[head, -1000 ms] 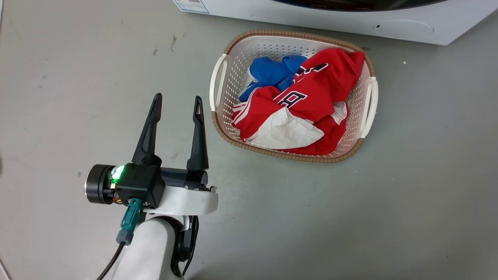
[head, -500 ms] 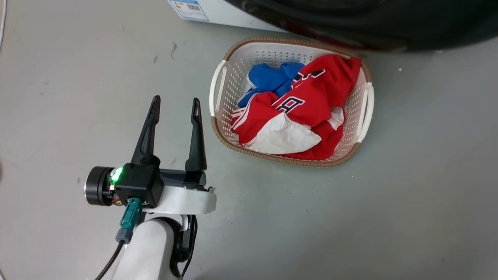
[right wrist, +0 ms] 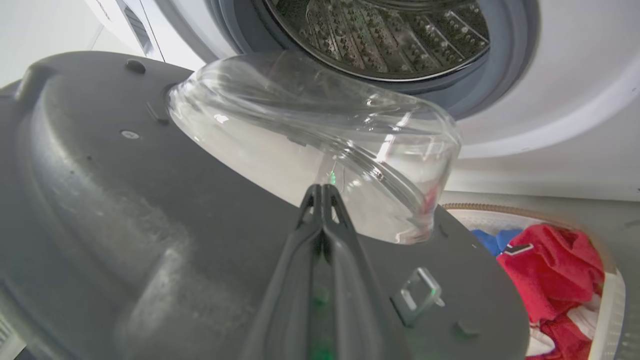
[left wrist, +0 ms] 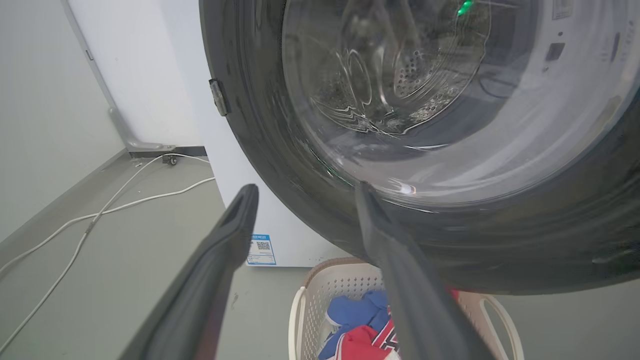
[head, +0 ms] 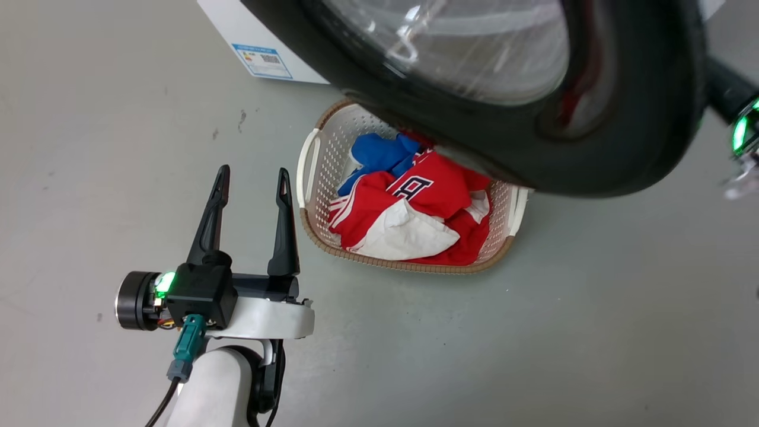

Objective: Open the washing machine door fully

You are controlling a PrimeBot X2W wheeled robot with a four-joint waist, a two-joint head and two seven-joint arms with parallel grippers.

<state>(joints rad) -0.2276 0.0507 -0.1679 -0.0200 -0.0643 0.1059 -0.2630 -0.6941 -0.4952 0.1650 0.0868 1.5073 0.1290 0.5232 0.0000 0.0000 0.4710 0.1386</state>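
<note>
Watching the washing machine door stand part-open across twelve to three o'clock of the head view, above the laundry basket.

Right gripper: fingers pinched together with nothing visible between them. Tips lie against the door's inner face, at the foot of the glass bowl.

Left gripper: seven o'clock in head view, fingers spread wide, empty, apart from the door.

Handling, my judgement: rigid and fairly heavy. It swings on its hinge alone, so push along the arc, no lifting.
- Outer rim is glossy black and rounded, likely slippery under the fingers.
- Inner face is matte grey moulded plastic with small bosses and a metal latch hook. Better purchase there.
- Bowl is clear, bulging and smooth. Keep pressure off it.
- Best contact looks to be near the free edge, far from the hinge.

Drum mouth: twelve o'clock in right wrist view, perforated steel inside a grey gasket.
</note>
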